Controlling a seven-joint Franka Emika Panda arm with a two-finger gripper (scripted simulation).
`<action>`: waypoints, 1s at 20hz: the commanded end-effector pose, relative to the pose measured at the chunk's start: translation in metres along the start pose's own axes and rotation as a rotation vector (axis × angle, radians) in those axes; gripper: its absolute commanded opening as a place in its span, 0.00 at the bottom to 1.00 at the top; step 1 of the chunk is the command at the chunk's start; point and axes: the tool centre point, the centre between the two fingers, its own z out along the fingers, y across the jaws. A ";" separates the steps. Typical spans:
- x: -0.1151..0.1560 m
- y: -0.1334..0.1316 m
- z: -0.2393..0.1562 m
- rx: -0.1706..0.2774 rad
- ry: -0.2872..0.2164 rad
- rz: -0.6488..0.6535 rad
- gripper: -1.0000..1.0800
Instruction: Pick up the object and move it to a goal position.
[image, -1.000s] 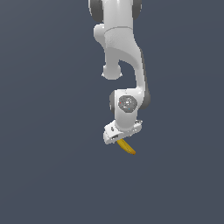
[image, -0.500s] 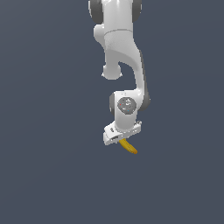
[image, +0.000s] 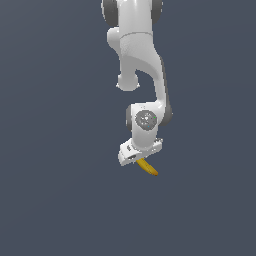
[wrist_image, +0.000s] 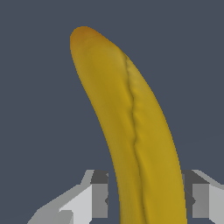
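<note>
only a plain dark grey-blue backdrop (image: 50, 150).

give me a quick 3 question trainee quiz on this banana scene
1. True or false: the banana lies loose on a surface, away from the end effector.
2. What sits on either side of the banana in the wrist view? A) a bowl B) the fingers C) a box
3. Fill in: in the exterior view the banana sticks out ____ the end effector.

Key: 1 false; 2 B; 3 below
</note>
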 end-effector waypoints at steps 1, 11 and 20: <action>0.004 -0.004 -0.009 -0.001 0.003 -0.001 0.00; 0.033 -0.040 -0.078 -0.001 0.003 -0.001 0.00; 0.070 -0.082 -0.161 0.000 0.003 -0.002 0.00</action>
